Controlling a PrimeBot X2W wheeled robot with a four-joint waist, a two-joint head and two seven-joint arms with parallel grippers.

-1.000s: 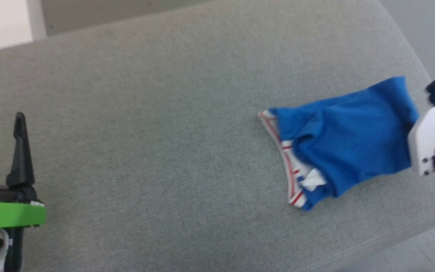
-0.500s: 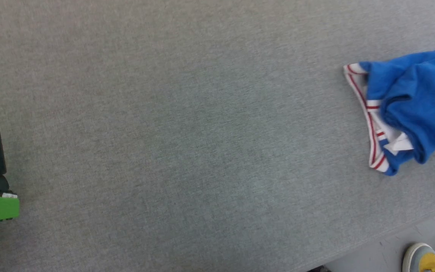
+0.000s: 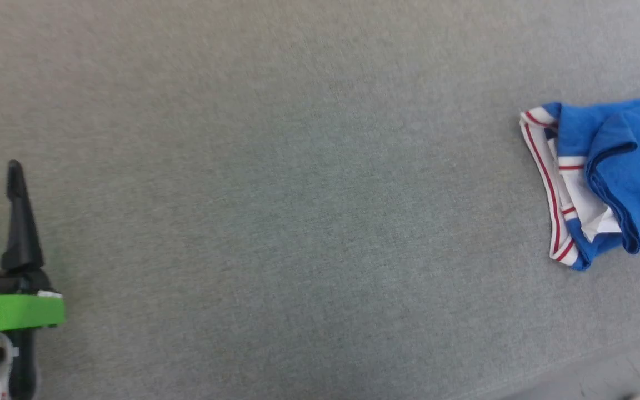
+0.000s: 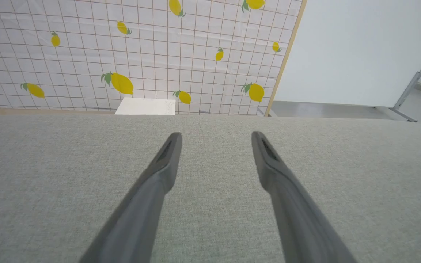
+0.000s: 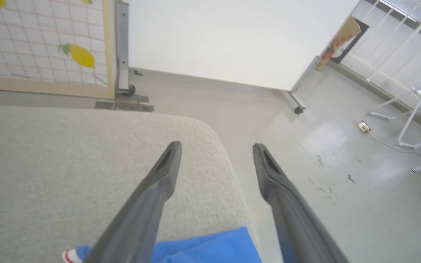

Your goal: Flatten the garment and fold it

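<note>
Garment royal blue, red-white striped trim; cushion grey.

- Pale grey upholstered cushion: coarse woven cloth, matt, with a fine flecked grain.
- Royal-blue T-shirt with red-and-white striped trim: soft knitted jersey, matt, rumpled.
- Long dark fingers of left gripper and right gripper: smooth moulded plastic by the look, matt to satin.
- Bright green band on the left gripper's body: smooth and matt.
- White lemon-print gridded sheet: smooth, faintly creased, with a slight sheen.
- Light grey floor: hard and smooth, dull sheen, scuffed.
</note>
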